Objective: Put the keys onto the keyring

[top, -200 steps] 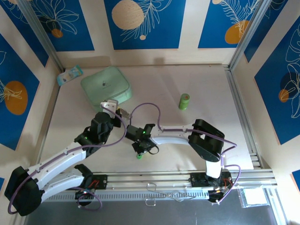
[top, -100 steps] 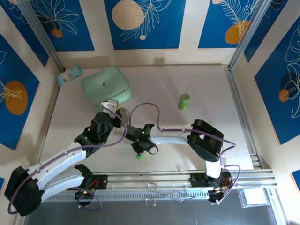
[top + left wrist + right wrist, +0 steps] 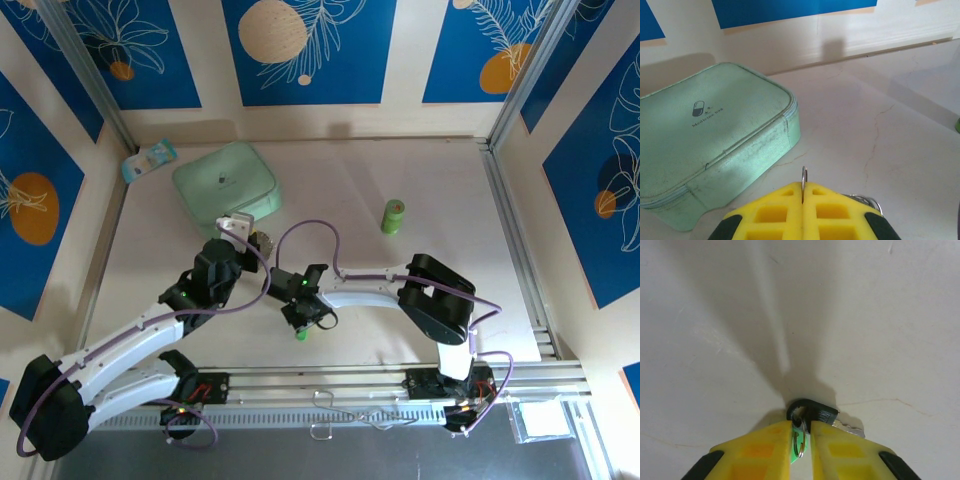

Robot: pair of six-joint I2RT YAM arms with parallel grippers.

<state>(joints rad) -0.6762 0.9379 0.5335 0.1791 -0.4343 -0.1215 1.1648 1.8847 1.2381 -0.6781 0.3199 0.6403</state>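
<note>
Left wrist: left jaws are pinching the keyring (image 3: 803,175), box (image 3: 715,140) lying just beside; right wrist: right jaws are about to pinch a key (image 3: 794,453) on the desk (image 3: 865,315).

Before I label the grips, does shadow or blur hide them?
Right wrist: a dark shadow fans across the table from the right gripper, dimming the key it is about to pinch. Left wrist: even light, the keyring in the left gripper sharp. Top external: both grips tiny.

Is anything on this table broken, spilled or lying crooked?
Nothing is spilled. The table has thin hairline cracks across its pale surface. The mint-green medicine box shows dark smudges along its side below the zip. A small blue-and-white packet lies skewed in the far left corner, by the wall.
</note>
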